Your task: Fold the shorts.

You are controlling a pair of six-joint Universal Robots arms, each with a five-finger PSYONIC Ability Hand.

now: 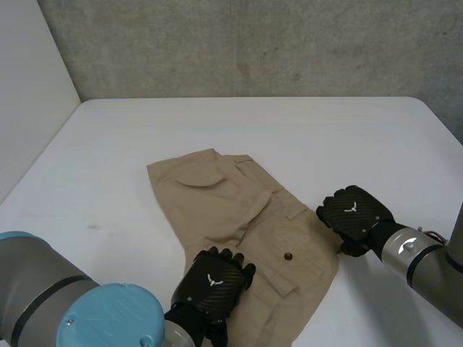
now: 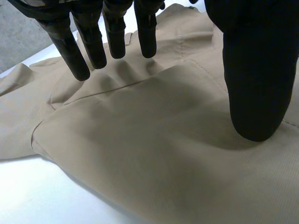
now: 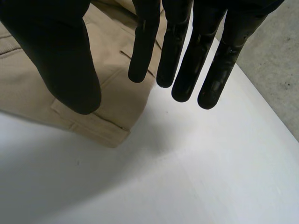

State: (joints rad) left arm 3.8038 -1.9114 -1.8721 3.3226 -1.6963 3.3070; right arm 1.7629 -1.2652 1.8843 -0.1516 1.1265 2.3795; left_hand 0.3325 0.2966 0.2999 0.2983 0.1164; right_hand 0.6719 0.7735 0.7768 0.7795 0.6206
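Khaki shorts (image 1: 231, 202) lie flat on the white table (image 1: 289, 130), doubled over, with a buttoned pocket facing up. My left hand (image 1: 213, 285) rests over their near left edge; in the left wrist view its fingers (image 2: 112, 32) are straight just above the cloth (image 2: 140, 140) and the thumb tip touches it. My right hand (image 1: 352, 211) is at the shorts' right edge. In the right wrist view its straight fingers (image 3: 187, 60) and thumb hang apart above a corner of the cloth (image 3: 114, 70) and the bare table, holding nothing.
White tabletop surrounds the shorts, with wide room behind them and to the right. A grey concrete wall (image 1: 253, 43) stands behind the table, and a white panel (image 1: 29, 87) stands along its left side.
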